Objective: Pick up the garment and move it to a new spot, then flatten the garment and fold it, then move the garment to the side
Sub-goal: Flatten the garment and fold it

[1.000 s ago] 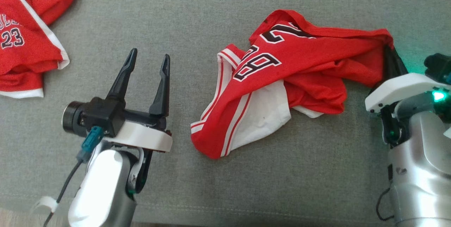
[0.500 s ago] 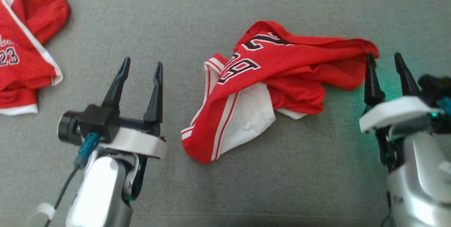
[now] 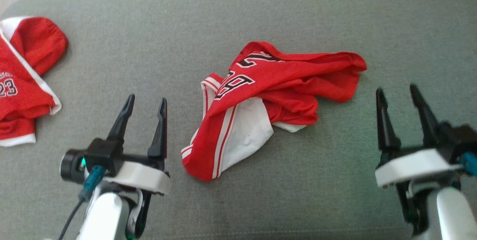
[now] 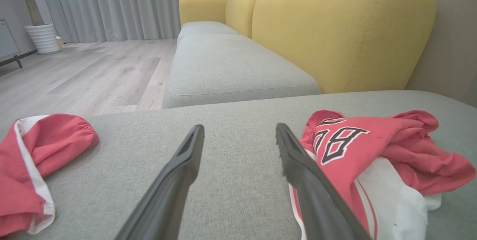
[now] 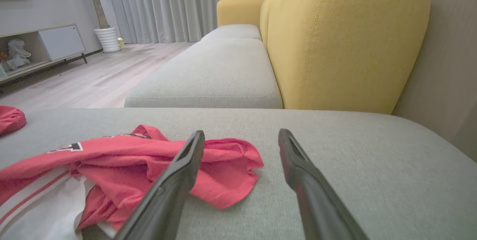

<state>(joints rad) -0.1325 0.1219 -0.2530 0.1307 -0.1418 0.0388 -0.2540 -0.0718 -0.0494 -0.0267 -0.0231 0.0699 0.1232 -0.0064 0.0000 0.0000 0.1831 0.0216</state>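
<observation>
A: Lying crumpled near the middle of the grey seat cushion (image 3: pixel 298 16): a red garment (image 3: pixel 268 94), white lining turned out on the near side, black lettering edged in white across the top fold.

B: Gripped by anything?

A: Gripped by nothing. Resting loose on the fabric, apart from both arms.

B: And the left gripper (image 3: pixel 147 98)?

A: Spread wide, empty, hovering to the garment's left with its fingers (image 3: pixel 121 120) pointing away from the robot. Near the striped hem, yet separated from it by bare cushion in the head view. Overlapping that hem in the left wrist view, though merely passing in front of it.

B: Right gripper (image 3: pixel 396 88)?

A: Likewise spread wide and clasping nothing. Placed just off the garment's right end, short of the cloth, with a strip of grey between.

B: Anything else on the cushion?

A: A second red garment (image 3: pixel 26 83), white-trimmed and marked "23", bunched at the far left edge, well apart from the first.

B: Beyond the cushion?

A: Visible from the wrists: a yellow backrest (image 4: pixel 335 35), a second seat (image 4: pixel 231 65) in grey, pale wood floor (image 4: pixel 93 72), grey curtains (image 4: pixel 130 5) and a white planter (image 4: pixel 43 37) by them.
</observation>
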